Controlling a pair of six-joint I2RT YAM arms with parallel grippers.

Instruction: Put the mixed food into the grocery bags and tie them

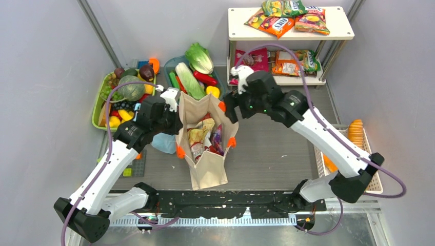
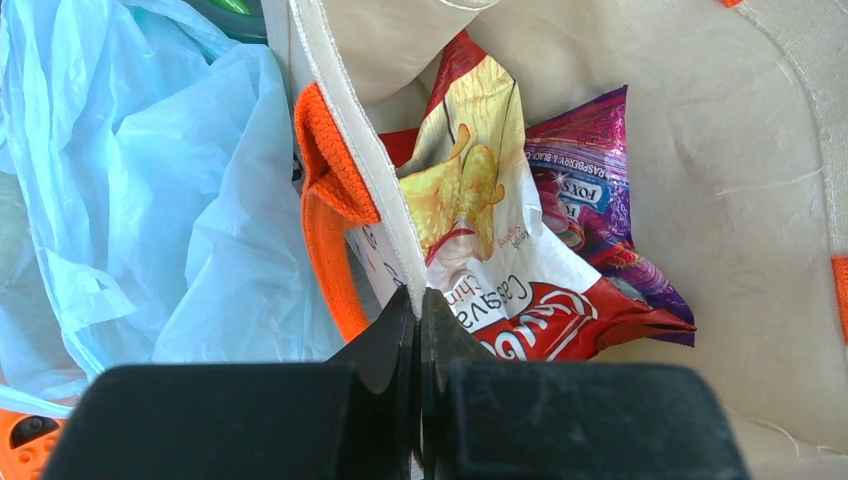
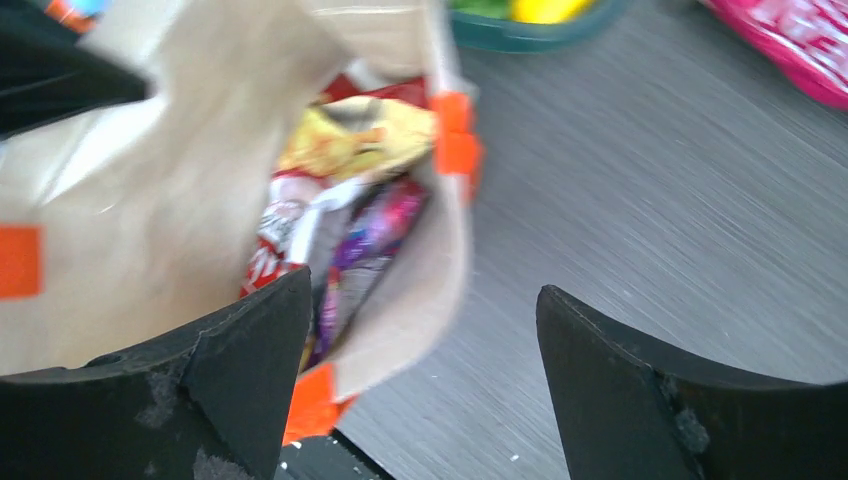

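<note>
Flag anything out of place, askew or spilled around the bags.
Nothing is spilled or damaged. The light-blue plastic bag lies crumpled against the tote. Inside the tote the snack packets sit jumbled at angles, and the left gripper pinches the tote's rim.

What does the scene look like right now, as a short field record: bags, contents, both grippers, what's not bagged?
canvas tote: open-mouthed, between the arms
in tote: red-and-yellow chips packet, purple packet
blue plastic bag: crumpled against the tote's left side
left gripper: shut on the tote's rim beside an orange handle
right gripper: open, empty, over the tote's right edge
not bagged: snack packets on shelf, toy produce in trays
</note>
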